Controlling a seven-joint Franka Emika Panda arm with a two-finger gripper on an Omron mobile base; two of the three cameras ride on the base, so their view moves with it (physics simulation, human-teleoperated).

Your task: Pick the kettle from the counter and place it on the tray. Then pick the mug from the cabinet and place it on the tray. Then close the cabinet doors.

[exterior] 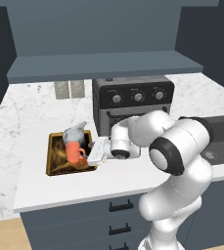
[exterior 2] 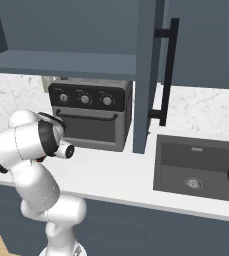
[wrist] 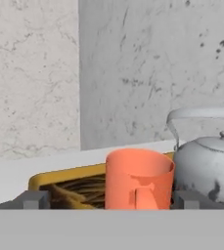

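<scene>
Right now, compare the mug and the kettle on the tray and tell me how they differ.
The mug is orange-red, the kettle silver-grey. The mug is a straight open cylinder; the kettle is squat, rounded and lidded. The mug's handle is on its side; the kettle's arches over its top. Both stand upright, side by side on the tray, in front of the open gripper.

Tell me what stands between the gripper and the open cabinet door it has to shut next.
The gripper is open at the tray, with the mug between its fingertips and the kettle beside it. The open cabinet door hangs beyond the toaster oven, which stands on the counter between them.
</scene>
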